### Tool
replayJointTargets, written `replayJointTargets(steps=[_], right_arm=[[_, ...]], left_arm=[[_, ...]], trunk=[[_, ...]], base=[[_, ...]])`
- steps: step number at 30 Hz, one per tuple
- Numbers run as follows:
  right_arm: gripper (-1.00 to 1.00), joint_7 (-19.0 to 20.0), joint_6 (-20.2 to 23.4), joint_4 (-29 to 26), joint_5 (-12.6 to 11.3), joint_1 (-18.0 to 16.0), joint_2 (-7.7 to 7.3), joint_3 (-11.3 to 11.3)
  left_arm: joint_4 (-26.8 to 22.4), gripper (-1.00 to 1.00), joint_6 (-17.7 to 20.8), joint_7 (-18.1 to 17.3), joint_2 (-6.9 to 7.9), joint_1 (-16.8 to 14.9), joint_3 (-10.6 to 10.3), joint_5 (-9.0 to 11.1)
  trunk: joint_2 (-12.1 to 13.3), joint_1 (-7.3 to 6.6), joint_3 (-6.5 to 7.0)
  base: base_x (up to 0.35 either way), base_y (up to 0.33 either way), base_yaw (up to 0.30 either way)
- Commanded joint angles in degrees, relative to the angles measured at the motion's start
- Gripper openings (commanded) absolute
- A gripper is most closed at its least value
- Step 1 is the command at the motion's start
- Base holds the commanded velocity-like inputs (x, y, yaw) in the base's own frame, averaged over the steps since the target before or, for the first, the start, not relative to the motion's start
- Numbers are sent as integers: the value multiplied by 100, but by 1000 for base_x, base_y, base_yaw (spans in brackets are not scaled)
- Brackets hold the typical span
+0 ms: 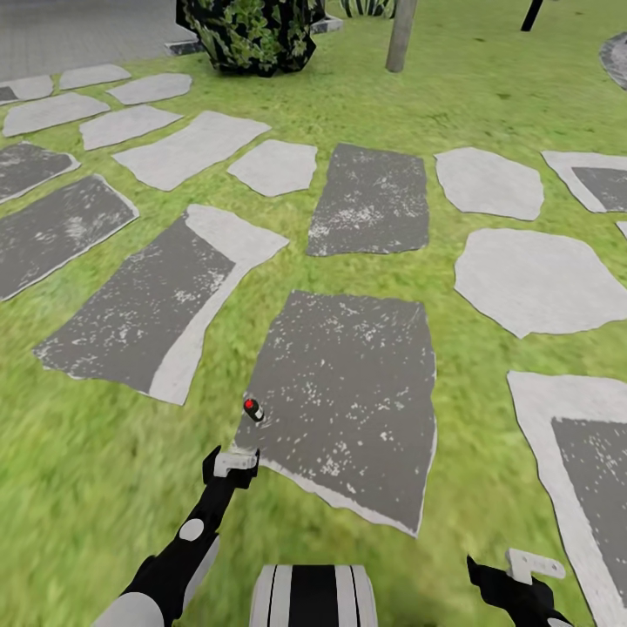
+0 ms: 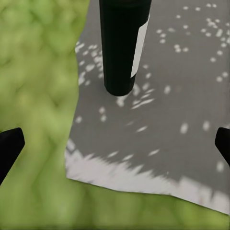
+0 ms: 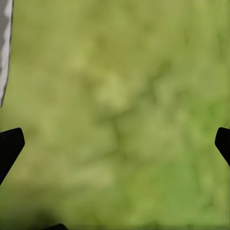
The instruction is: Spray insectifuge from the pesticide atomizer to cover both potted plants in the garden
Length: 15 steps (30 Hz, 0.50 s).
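The pesticide atomizer (image 1: 252, 408), a small black bottle with a red top, stands upright on the near left corner of a dark stepping stone (image 1: 348, 401). My left gripper (image 1: 236, 464) hangs just short of it, over the stone's edge. In the left wrist view the atomizer (image 2: 122, 48) is a black cylinder with a white label, ahead of the open gripper (image 2: 115, 148) and untouched by its fingertips (image 2: 9, 148). My right gripper (image 1: 515, 576) is low at the right over grass; its wrist view shows it (image 3: 115, 143) open and empty. The potted plants are out of view.
Grey and dark stepping stones (image 1: 187, 148) spread across the lawn (image 1: 104, 470). A large dark leafy bush (image 1: 252, 30) and a thin tree trunk (image 1: 401, 35) stand at the far side. Grey paving (image 1: 78, 30) lies at the far left.
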Motion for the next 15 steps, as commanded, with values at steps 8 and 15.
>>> replayJointTargets(steps=[8,15], right_arm=[[100,1,30,-8,-6,-1,0,-1],[100,0,30,-8,-6,-1,0,-2]], left_arm=[[4,100,-14,18,0,-3,-3,-31],[4,100,-14,18,0,-2,-3,-29]], trunk=[[-1,-1,-8],[-1,-1,-8]], base=[[15,0,0],[249,0,0]])
